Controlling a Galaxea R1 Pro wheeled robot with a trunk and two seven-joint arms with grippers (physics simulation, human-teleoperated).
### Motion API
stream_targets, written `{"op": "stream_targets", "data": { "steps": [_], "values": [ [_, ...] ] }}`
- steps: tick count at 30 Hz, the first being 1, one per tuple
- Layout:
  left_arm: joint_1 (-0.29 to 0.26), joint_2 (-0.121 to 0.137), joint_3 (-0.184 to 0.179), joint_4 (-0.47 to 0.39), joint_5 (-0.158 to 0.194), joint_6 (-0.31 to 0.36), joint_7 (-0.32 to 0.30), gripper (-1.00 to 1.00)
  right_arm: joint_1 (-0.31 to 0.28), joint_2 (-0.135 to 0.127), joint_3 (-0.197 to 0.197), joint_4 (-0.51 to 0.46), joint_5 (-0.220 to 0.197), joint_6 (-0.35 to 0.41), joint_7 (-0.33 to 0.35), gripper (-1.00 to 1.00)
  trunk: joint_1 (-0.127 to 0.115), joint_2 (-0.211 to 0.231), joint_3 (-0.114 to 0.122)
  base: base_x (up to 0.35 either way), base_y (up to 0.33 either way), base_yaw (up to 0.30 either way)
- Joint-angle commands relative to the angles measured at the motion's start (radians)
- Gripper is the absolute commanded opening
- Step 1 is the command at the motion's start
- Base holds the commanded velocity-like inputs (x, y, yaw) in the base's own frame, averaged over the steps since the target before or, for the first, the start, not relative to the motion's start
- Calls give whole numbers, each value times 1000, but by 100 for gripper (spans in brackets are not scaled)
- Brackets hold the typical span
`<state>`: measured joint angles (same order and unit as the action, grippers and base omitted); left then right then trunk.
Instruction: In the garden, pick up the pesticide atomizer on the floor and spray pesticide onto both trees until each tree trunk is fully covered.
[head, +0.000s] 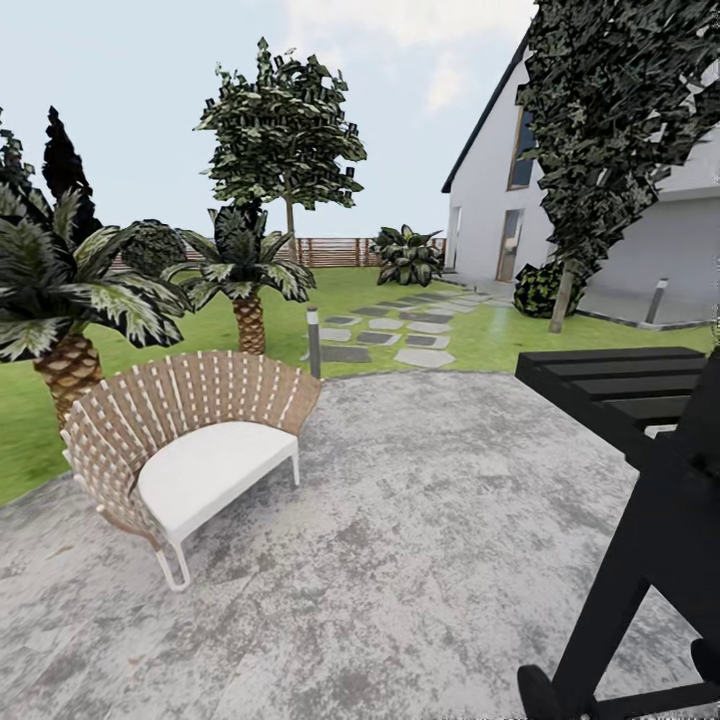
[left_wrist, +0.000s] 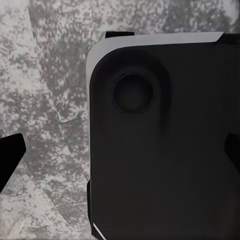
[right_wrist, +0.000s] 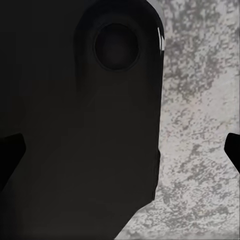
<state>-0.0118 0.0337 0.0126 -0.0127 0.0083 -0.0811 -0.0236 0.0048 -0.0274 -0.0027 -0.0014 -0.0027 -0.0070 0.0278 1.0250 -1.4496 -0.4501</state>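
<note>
With neither tool's closure being shown, the grey patio (head: 420, 520) is being scanned past the woven chair (head: 190, 450); steady turning toward the lawn (head: 500, 335) is advised.

The head view is bright and even, under a pale hazy sky (head: 150, 80). Shadows are very weak: only a soft dark patch lies under the chair (head: 190, 450) on the paving (head: 420, 520). Leaves near the chair look jagged and coarse. Both wrist views are dimmer and grainy, with a black body (left_wrist: 160, 150) showing almost no detail.
</note>
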Motion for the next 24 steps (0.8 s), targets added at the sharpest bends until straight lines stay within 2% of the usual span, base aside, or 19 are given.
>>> {"op": "stream_targets", "data": {
  "steps": [1,12,24],
  "values": [
    [0,0,1,1,1,-3,-2,100,0,0,0,0,0,-1,3,100,0,0,-1,0,0,-90],
    [0,0,1,0,1,-3,-12,100,0,3,1,0,0,-2,3,100,0,0,-1,24,0,-23],
    [0,1,1,1,1,-3,-36,100,0,3,1,0,0,-4,3,100,0,0,-1,294,0,-1]
  ]
}}
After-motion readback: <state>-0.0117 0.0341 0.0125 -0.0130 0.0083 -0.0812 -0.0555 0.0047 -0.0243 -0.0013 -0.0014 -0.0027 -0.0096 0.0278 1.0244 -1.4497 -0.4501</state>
